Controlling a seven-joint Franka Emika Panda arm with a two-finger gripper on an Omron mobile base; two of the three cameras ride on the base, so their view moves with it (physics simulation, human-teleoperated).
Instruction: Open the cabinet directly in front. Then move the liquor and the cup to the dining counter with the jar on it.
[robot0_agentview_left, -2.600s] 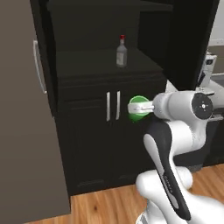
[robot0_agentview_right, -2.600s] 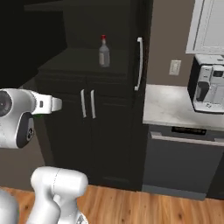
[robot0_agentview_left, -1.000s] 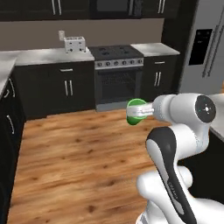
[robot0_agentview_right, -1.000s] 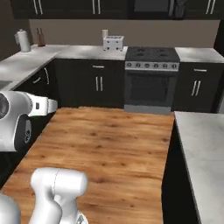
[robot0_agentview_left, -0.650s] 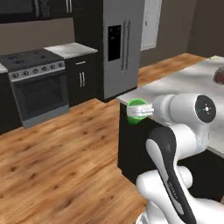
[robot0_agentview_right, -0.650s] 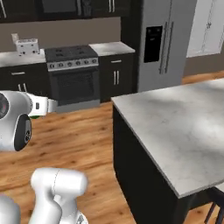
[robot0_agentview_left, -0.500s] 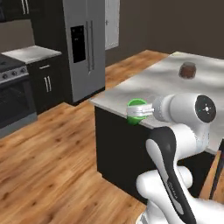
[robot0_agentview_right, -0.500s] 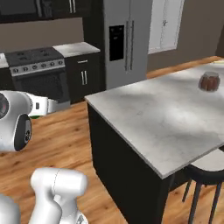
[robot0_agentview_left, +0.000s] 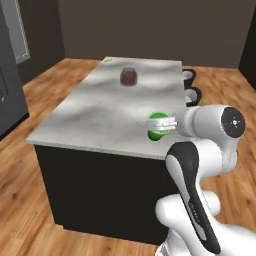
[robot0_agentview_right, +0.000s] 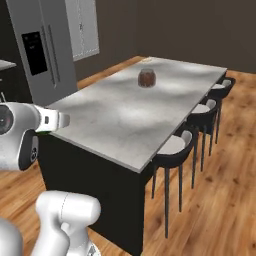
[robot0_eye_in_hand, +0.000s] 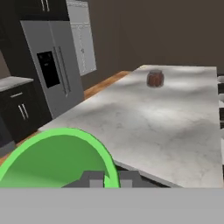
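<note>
Worktop of veined marble spans the island, stools along one side. Jar stands upright toward its far end. End effector is clamped on the green cup's rim, holding it at the near edge, well apart from the jar.

One green cup, one brown jar and one marble dining counter are here. Three black stools line its right side. One steel fridge stands far left.
</note>
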